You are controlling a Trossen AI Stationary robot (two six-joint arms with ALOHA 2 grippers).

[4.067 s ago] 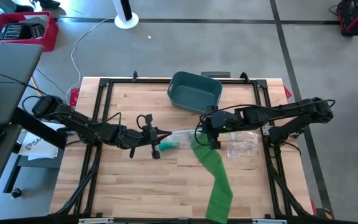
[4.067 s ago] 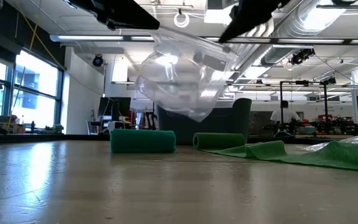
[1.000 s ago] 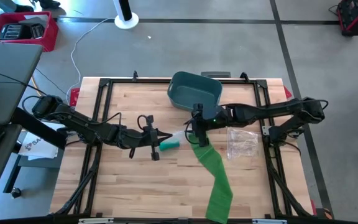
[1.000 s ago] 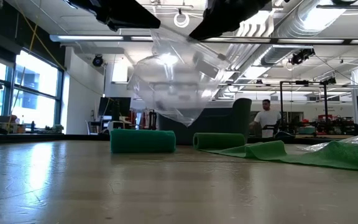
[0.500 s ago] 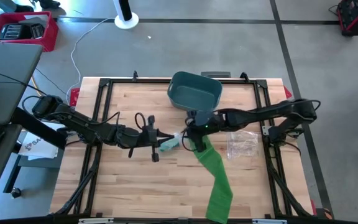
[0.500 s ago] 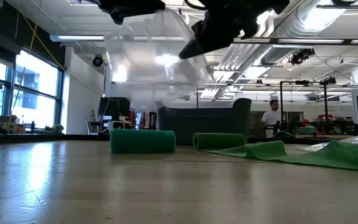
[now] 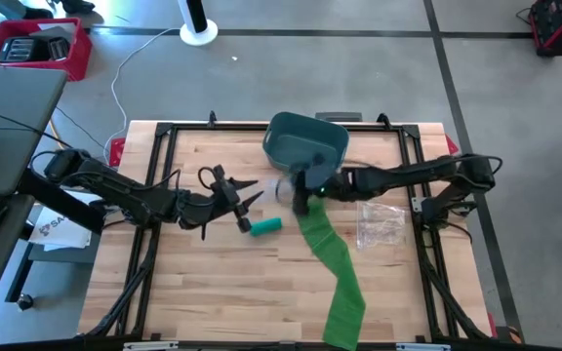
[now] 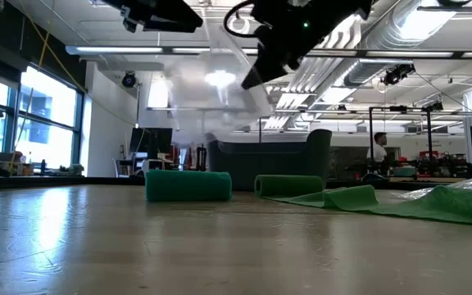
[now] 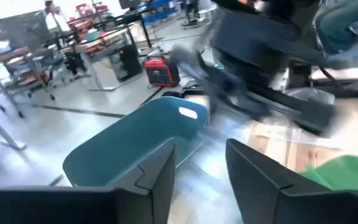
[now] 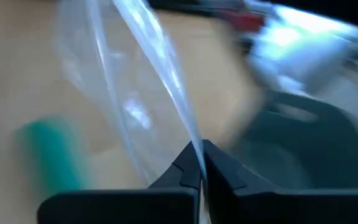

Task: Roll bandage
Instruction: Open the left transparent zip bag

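A clear plastic bag (image 7: 277, 188) hangs above the table's middle, with my right gripper (image 7: 297, 198) shut on it. My left gripper (image 7: 238, 196) stands open just left of the bag, with nothing between its fingers (image 9: 165, 175). A rolled green bandage (image 7: 264, 225) lies on its side on the wood below them; the low view shows the roll (image 8: 188, 185) too. A long green bandage strip (image 7: 335, 268) lies flat, running to the near edge, and its far end (image 8: 289, 185) is rolled up. My right gripper pinches a creased edge of the clear bag (image 10: 186, 138) between its two fingertips. The fingers come from the table's right, slanting down. The bag is lifted clear of the table and spreads out slack ahead of the fingers.
A teal bin (image 7: 306, 144) stands at the far middle, just behind both grippers. A second clear bag (image 7: 380, 225) lies on the wood at the right. A black frame (image 7: 159, 132) rims the table. A person (image 8: 376, 152) stands far off in the room.
My left gripper has opened, let go of the bag and drawn back toward the far left while rising. My right gripper has gone toward the table's left, rolled and shut on the bag. The bag, earlier held between both, now hangs from the right gripper alone.
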